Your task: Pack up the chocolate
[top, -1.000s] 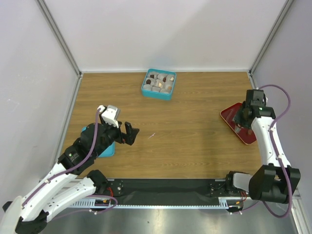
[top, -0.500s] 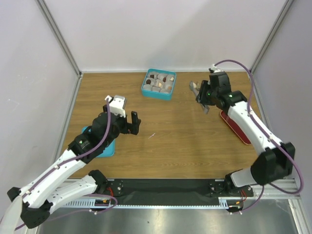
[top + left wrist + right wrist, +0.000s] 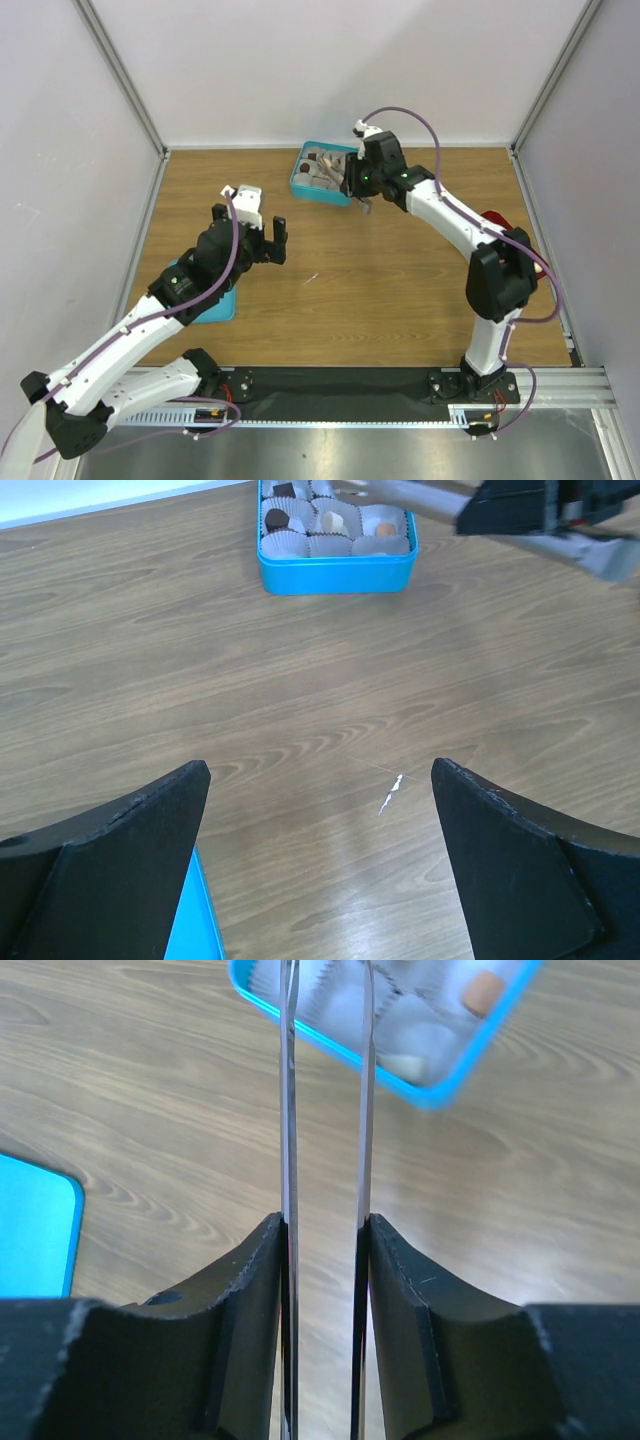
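The teal box (image 3: 322, 178) stands at the back middle of the table, lined with white paper cups. Some cups hold chocolate: a dark piece (image 3: 277, 520) and a tan piece (image 3: 385, 528), the tan one (image 3: 484, 992) also showing in the right wrist view. My right gripper (image 3: 358, 183) is at the box's right edge, shut on long metal tweezers (image 3: 288, 1110). They reach over the box (image 3: 400, 1055), with their tips out of view. My left gripper (image 3: 320, 780) hangs open over bare wood, well short of the box (image 3: 335, 565).
A teal lid (image 3: 212, 305) lies flat at the left, under my left arm; it also shows as the lid (image 3: 35, 1225) in the right wrist view. A red tray (image 3: 495, 216) sits at the right, partly behind my right arm. A small white scrap (image 3: 390, 792) lies mid-table.
My right arm has swung from the red tray leftward to the box, carrying the tweezers. My left arm has edged slightly forward, still open.
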`<state>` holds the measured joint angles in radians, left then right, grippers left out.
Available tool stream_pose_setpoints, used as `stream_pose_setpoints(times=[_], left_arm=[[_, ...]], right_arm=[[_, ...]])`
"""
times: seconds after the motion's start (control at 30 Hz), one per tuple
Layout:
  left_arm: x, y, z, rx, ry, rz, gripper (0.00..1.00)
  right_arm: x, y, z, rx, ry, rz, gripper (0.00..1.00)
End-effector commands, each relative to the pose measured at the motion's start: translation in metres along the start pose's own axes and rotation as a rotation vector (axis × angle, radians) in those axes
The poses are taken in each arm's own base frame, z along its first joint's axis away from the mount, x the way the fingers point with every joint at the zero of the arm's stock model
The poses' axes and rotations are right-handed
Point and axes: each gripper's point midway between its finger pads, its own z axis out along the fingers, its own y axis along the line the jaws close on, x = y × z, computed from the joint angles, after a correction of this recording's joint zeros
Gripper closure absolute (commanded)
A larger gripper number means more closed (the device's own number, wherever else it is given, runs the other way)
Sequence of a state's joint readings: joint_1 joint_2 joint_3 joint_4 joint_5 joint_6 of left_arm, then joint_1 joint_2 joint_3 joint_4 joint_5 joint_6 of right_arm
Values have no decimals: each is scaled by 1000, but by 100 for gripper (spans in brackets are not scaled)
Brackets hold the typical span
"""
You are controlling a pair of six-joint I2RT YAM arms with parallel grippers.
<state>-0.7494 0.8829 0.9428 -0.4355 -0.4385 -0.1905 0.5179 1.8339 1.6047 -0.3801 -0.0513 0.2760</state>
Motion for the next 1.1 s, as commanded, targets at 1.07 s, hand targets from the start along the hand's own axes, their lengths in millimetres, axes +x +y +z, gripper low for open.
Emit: stream_pose_setpoints(times=[1.07], left_arm=[[-22, 10, -21, 2, -97, -43, 0]], right_arm=[[24, 13, 35, 56, 84, -80, 56]])
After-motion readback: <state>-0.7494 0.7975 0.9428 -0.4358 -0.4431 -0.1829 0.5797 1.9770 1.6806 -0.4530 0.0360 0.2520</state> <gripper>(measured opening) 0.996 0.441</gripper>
